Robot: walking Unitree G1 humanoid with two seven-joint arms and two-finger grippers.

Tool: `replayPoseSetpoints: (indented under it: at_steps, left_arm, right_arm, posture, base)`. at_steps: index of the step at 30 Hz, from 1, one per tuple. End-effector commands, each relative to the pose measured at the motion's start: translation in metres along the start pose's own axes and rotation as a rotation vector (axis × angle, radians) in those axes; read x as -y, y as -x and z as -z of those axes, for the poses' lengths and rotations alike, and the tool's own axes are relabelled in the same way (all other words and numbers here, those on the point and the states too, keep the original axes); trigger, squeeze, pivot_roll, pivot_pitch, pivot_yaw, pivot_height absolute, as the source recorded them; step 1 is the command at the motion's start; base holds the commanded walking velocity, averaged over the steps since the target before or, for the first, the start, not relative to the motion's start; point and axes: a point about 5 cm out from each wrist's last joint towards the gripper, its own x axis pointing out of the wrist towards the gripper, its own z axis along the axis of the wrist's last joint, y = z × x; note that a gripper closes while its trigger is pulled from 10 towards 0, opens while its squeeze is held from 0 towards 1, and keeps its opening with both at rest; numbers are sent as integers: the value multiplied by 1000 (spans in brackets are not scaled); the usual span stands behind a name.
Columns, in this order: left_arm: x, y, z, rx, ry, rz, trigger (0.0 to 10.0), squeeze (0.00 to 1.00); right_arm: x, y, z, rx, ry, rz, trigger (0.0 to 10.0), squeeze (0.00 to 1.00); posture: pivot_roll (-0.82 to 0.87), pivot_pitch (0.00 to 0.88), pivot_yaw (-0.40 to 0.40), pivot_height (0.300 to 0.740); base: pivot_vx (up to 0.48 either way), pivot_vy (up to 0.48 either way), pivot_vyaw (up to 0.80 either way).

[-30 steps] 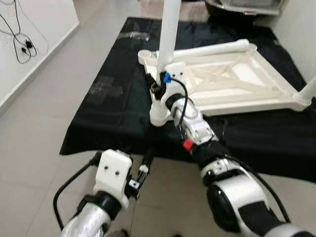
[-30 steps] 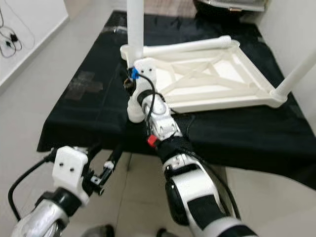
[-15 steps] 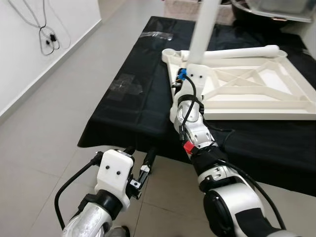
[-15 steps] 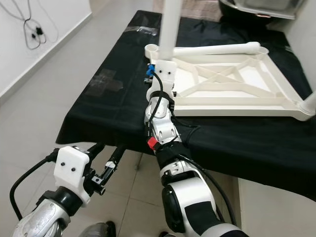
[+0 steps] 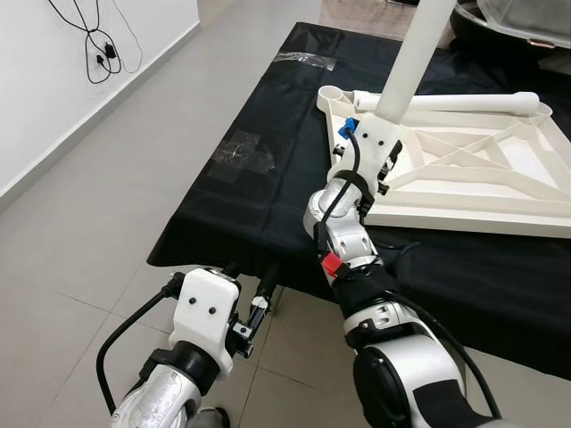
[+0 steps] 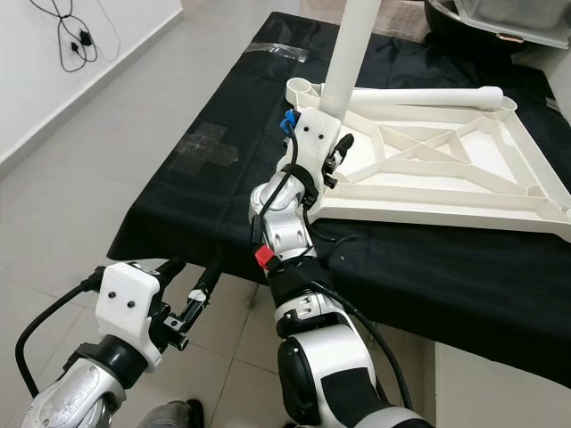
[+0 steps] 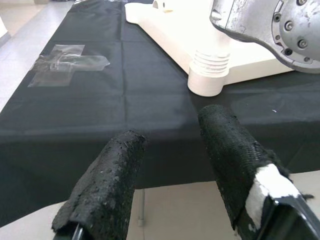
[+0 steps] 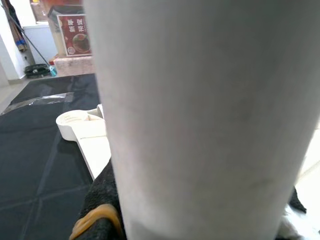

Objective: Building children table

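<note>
An upturned white table frame (image 5: 464, 178) lies on a black cloth (image 5: 268, 187). A white table leg (image 5: 415, 62) stands upright in the frame's near left corner. My right gripper (image 5: 382, 156) is shut on this leg just above the corner. The right wrist view has the leg (image 8: 200, 120) close up, with a black finger (image 8: 102, 200) beside it. My left gripper (image 5: 254, 281) hangs open and holds nothing, low in front of the cloth's near edge. Beyond the tip of its right finger I see the leg's ribbed base (image 7: 209, 75). A second white tube (image 5: 446, 101) lies along the frame's far side.
The frame's far left corner has an open round socket (image 5: 332, 93). Clear tape patches (image 5: 245, 152) stick to the cloth on the left. Tiled floor (image 5: 98, 223) spreads to the left, with cables (image 5: 98, 45) on the wall. A dark basin (image 5: 517, 18) stands at the back right.
The whole picture has slid to the right, so the camera has moved. My right gripper stays on the leg with its wrist turned further round it. The left gripper has shifted a little at the same height.
</note>
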Motion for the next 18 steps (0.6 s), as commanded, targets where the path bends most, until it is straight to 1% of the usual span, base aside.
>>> replayPoseSetpoints:
  at_steps: [1,3,10,11,12,13,18]
  left_arm:
    - [1,0,5,-27,1,2,10000,0]
    - [2,1,6,-30,5,7,10000,0]
    - [2,1,7,-31,5,11,10000,0]
    - [2,1,7,-32,4,11,10000,0]
    - [2,1,7,-32,4,11,10000,0]
    - [2,1,7,-32,4,11,10000,0]
    - [2,1,7,-34,0,11,10000,0]
  right_arm:
    - [24,2,50,-212,97,91,10000,0]
    - [25,1,48,-191,108,95,10000,0]
    - [28,-1,45,-167,116,99,10000,0]
    - [28,-1,45,-165,114,94,10000,200]
    - [28,-1,45,-165,114,94,10000,200]
    - [27,0,45,-163,106,85,10000,1000]
    - [22,2,40,-144,65,37,10000,976]
  posture:
    - [188,225,-38,740]
    - [184,226,-37,740]
    - [183,224,-36,740]
    - [184,224,-33,740]
    - [184,224,-33,740]
    - [184,224,-33,740]
    - [184,222,-33,740]
  base:
    - [0,0,0]
    - [0,0,0]
    - [0,0,0]
    - [0,0,0]
    - [0,0,0]
    - [0,0,0]
    - [0,0,0]
